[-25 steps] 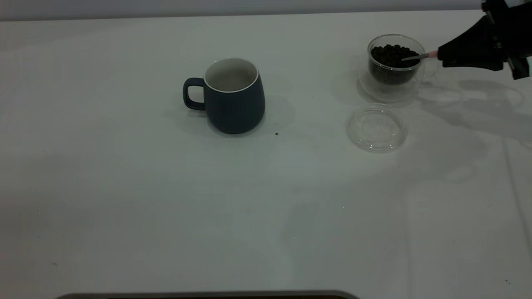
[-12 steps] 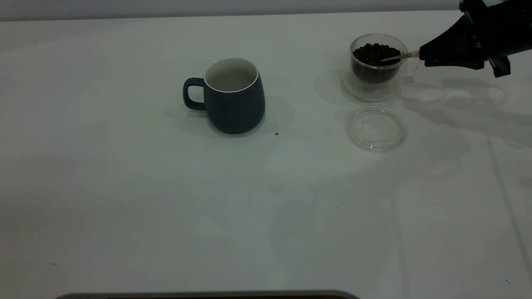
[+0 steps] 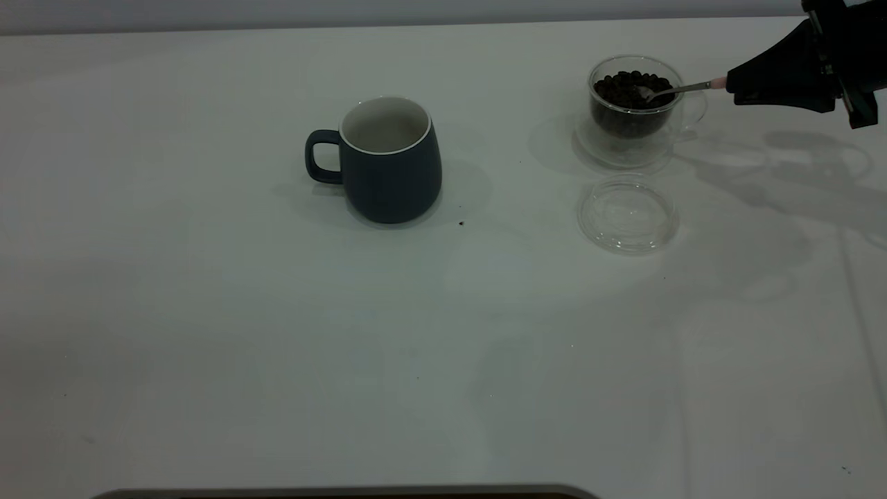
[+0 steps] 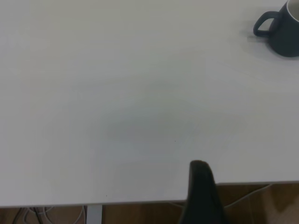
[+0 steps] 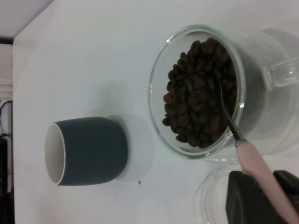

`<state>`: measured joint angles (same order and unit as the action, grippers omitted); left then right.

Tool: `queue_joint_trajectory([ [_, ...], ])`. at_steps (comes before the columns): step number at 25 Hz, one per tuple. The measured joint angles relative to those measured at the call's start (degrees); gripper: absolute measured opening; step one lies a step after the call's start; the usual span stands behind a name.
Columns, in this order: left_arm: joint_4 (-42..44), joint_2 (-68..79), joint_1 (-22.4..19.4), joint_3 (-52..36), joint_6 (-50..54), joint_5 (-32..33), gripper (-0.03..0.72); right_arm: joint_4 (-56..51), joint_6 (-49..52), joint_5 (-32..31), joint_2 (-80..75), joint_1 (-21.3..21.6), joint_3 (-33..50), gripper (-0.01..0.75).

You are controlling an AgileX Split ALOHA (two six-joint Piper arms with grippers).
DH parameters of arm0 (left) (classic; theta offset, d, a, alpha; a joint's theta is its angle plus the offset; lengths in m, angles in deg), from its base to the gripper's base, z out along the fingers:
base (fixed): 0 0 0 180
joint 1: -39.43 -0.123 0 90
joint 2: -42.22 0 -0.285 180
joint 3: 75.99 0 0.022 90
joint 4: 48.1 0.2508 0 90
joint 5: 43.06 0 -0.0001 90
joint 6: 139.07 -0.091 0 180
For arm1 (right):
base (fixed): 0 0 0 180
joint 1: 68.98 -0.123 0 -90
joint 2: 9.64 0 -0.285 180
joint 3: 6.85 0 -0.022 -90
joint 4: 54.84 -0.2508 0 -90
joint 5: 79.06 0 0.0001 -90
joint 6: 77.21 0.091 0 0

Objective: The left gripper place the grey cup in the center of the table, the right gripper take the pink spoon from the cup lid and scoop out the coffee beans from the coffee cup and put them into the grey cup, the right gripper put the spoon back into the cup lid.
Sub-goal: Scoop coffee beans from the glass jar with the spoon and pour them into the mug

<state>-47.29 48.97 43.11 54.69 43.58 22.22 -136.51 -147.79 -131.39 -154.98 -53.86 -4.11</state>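
The grey cup (image 3: 390, 161) stands upright near the table's middle, handle to the left; it also shows in the right wrist view (image 5: 86, 150) and the left wrist view (image 4: 280, 29). The glass coffee cup (image 3: 635, 104) holds coffee beans (image 5: 198, 105) at the back right. My right gripper (image 3: 734, 86) is shut on the pink spoon (image 5: 260, 175), whose metal bowl (image 3: 648, 92) rests in the beans. The clear cup lid (image 3: 628, 213) lies empty in front of the coffee cup. Only one finger (image 4: 202, 193) of my left gripper shows, at the table's near edge.
A single dark speck (image 3: 461, 223) lies on the white table (image 3: 277, 346) beside the grey cup. The table's edge (image 4: 140, 200) shows in the left wrist view, with cables below it.
The coffee cup slid left and has stayed about there. My right gripper moved left, then back right, and the spoon's bowl now sits higher on the beans.
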Motion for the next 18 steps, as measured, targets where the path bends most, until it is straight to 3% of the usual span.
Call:
queue_joint_trajectory([
  [18,0.0,0.0,0.0,0.0,-0.1,0.0,0.569,1.7,6.2,-2.8,0.0,2.0,0.0,0.1],
])
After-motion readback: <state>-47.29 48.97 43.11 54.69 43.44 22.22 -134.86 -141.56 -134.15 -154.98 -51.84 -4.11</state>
